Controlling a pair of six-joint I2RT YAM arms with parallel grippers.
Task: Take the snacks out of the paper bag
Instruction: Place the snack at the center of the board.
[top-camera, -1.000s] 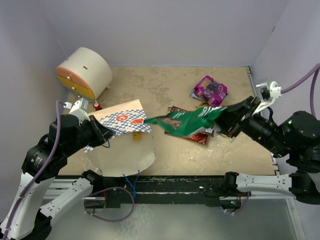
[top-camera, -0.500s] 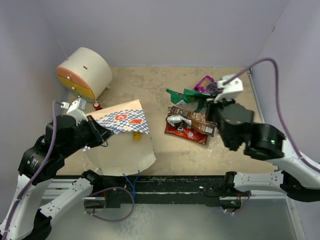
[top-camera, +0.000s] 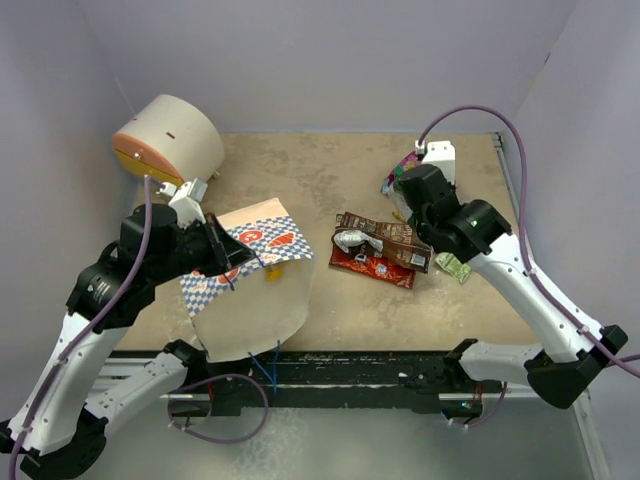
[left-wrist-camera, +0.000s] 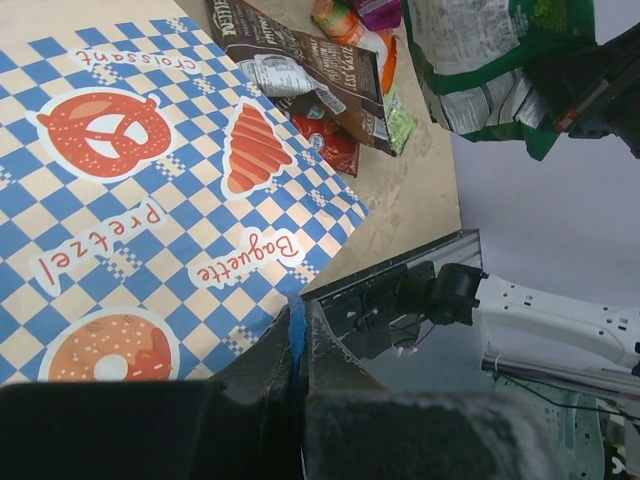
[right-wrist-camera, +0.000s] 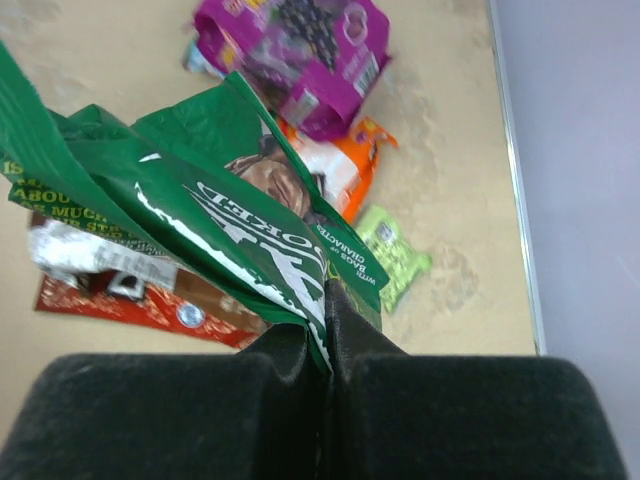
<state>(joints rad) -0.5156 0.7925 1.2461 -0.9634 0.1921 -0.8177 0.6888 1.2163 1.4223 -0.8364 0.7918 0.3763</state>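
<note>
The white paper bag (top-camera: 252, 300) with its blue chequered band is held by its handle at the front left, mouth up and towards the front. My left gripper (top-camera: 222, 262) is shut on the bag's blue cord handle; the left wrist view shows it (left-wrist-camera: 298, 330) pinching the blue cord of the bag (left-wrist-camera: 180, 180). A yellow packet (top-camera: 272, 270) peeks out at the mouth. My right gripper (right-wrist-camera: 325, 310) is shut on the large green bag (right-wrist-camera: 200, 210) and holds it above the pile. Below it lie the purple pouch (right-wrist-camera: 300, 50), an orange packet (right-wrist-camera: 345, 180), a light-green packet (right-wrist-camera: 395, 255) and a red packet (right-wrist-camera: 120, 300).
A big cream cylinder with an orange end (top-camera: 165, 145) stands at the back left. A brown packet (top-camera: 385, 240) lies on the red one mid-table. The right arm (top-camera: 470, 225) covers the pile at the back right, close to the right wall.
My right gripper has lowered the green bag at the back right, above the pile. My left gripper has shifted the paper bag slightly right.
</note>
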